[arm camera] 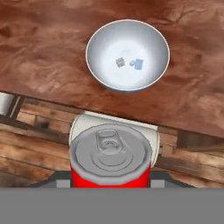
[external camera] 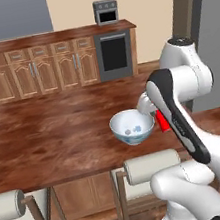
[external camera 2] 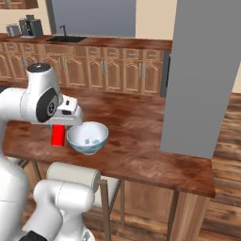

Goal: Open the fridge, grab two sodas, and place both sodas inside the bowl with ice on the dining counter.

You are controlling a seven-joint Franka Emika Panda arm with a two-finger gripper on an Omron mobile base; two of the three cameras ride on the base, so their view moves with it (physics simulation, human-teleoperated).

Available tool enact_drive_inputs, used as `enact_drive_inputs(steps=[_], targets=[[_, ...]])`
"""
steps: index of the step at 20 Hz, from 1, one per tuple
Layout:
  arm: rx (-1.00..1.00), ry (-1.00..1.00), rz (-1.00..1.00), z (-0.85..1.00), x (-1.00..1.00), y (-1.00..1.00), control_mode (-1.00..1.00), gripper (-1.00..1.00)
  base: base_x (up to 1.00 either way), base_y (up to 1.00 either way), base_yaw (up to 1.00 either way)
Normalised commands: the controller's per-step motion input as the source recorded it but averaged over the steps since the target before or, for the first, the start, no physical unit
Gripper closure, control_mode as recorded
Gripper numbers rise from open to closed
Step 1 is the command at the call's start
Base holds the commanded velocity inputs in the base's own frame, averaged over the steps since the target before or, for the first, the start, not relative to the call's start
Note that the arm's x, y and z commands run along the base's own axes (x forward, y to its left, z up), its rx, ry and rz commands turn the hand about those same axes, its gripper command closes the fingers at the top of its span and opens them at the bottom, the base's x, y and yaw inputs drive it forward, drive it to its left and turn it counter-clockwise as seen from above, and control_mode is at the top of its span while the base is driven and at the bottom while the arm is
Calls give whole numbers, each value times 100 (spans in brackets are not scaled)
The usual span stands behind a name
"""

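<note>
We've got the can (arm camera: 111, 158) clamped upright in the gripper (arm camera: 111, 186), jaws closed part-way around it, hanging just beside the bowl (arm camera: 127, 55) on the counter (arm camera: 43, 57). We should carry it over the rim, centre, lower gently, then release 1.

The white arm (external camera: 184, 120) rises from the base, folds at a high elbow and reaches forward and down, its dark-sided forearm slanting toward the wrist. The hand hangs low, pointing downward, roughly level with the forearm's far end. The gripper (arm camera: 111, 175) is closed on the red can (arm camera: 111, 159), clamped at its sides and held upright, silver top toward the hand camera. In the base views the can (external camera 2: 58, 135) shows just under the hand.
</note>
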Motion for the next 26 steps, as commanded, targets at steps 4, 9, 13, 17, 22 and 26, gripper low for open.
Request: enact_drive_inputs(steps=[4,9,13,17,22,26], targets=[[-9,26,20,-48,74,1,-100,100,0,0,0],[-16,10,14,-44,48,2,-100,100,0,0,0],[-10,2,10,-31,46,0,-100,100,0,0,0],[-1,4,7,-31,48,0,-100,100,0,0,0],[0,2,5,-29,53,0,-100,100,0,0,0],[0,3,6,-18,63,0,-100,100,0,0,0]])
